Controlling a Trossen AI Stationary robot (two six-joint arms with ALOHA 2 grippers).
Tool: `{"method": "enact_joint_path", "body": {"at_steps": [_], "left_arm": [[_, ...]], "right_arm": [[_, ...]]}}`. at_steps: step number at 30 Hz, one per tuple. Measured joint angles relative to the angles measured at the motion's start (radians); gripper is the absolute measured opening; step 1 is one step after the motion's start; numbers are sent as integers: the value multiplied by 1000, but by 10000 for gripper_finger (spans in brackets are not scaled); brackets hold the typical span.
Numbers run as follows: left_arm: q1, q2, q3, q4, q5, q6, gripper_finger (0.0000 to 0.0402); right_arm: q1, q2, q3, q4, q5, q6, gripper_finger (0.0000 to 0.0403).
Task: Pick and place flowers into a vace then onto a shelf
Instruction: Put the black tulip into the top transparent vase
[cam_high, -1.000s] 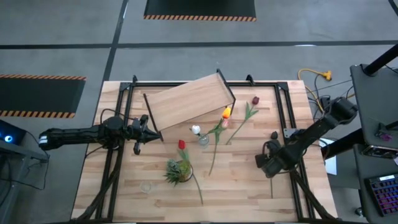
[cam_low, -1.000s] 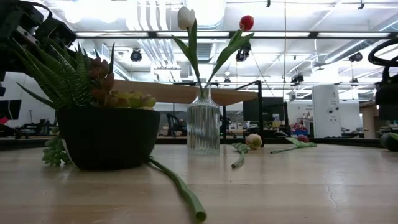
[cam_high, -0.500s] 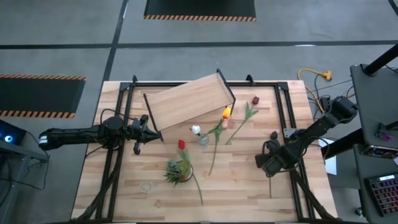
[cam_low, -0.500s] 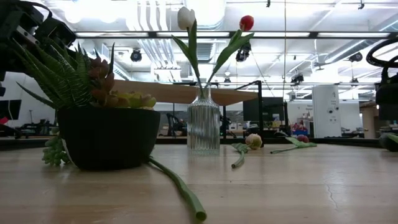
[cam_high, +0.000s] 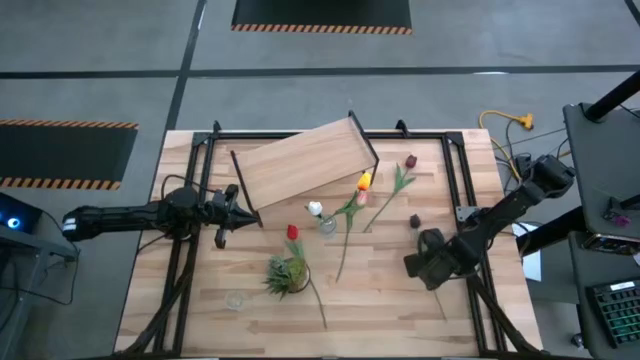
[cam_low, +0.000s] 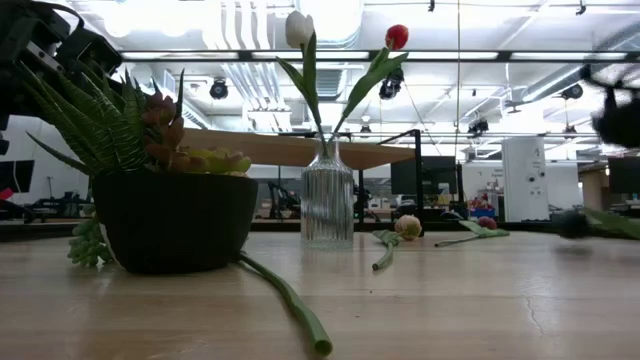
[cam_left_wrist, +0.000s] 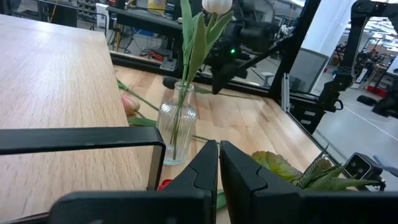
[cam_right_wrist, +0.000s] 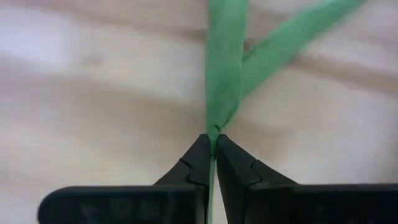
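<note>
A ribbed glass vase (cam_high: 327, 226) stands mid-table with a white flower (cam_low: 299, 28) and a red flower (cam_low: 396, 37) in it. Pink and maroon (cam_high: 410, 161) flowers lie flat on the table beside it. The shelf (cam_high: 305, 165) stands at the far middle. My right gripper (cam_high: 420, 262) is shut on the green stalk of a dark-headed flower (cam_high: 415, 221) at the table's right. My left gripper (cam_high: 230, 212) waits, shut on nothing, near the shelf's left end. My right gripper pinches the flower's thin green stalk (cam_right_wrist: 213, 132) between its two fingertips, just where a leaf branches off. The fingers come from above, pointing down. The dark head (cam_low: 572, 222) sticks out toward the far side. Whether the flower is clear of the table, I cannot tell.
A dark pot with a spiky green plant (cam_high: 288, 275) stands near the front middle, a loose stalk (cam_low: 290, 300) lying beside it. A small glass (cam_high: 234, 299) sits front left. Black frame rails (cam_high: 455, 180) run along the table's sides.
My right gripper has shut on the dark-headed flower's stalk, then risen a little and shifted toward the table's left. The flower has moved with it, its head swinging left.
</note>
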Motion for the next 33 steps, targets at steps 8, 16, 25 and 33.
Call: {"method": "enact_joint_path", "body": {"at_steps": [8, 16, 25, 33], "left_arm": [[0, 0, 0, 0, 0, 0, 1], [0, 0, 0, 0, 0, 0, 1], [0, 0, 0, 0, 0, 0, 1], [0, 0, 0, 0, 0, 0, 1]], "right_arm": [[0, 33, 130, 84, 293, -265, 11], [-3, 122, 195, 531, 540, -988, 11], [-13, 230, 249, 830, 776, -1498, 11], [-103, 231, 325, 840, 902, -1578, 11]]}}
